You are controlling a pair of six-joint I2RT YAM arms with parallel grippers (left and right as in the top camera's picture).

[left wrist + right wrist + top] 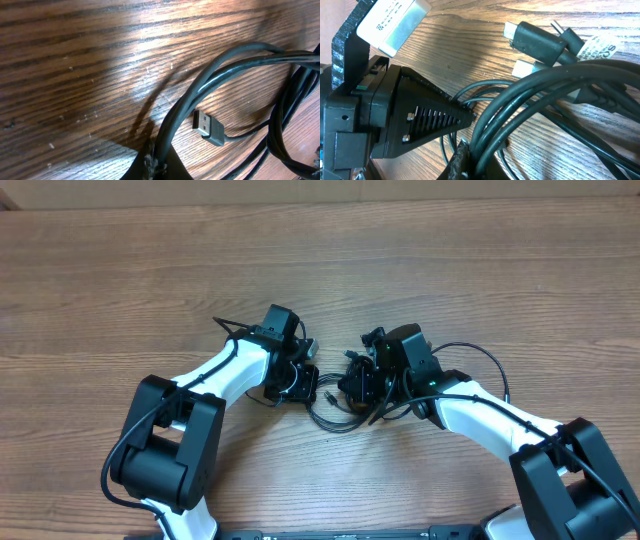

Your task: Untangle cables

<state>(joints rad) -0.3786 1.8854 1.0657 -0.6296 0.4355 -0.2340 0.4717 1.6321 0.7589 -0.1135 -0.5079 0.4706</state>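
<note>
The cables [335, 420] are a tangle of thin black cords on the wooden table, between my two grippers. My left gripper [304, 385] is shut on a black cord, which runs up from its fingertips [150, 162] in the left wrist view. A USB plug [207, 128] lies flat beside that cord. My right gripper [358, 386] is shut on a bundle of several cable strands [530, 95], which rise from its jaws [472, 160]. Several plugs [536, 44], one with a white tag, lie beyond the bundle. The left gripper's black body [405, 120] sits close at the left of the right wrist view.
Both arms reach in from the near edge, with white links [225, 370] [480, 415] and black bases. Thicker black arm wires [480, 355] loop beside the right wrist. Bare wooden tabletop [320, 260] stretches to the far side.
</note>
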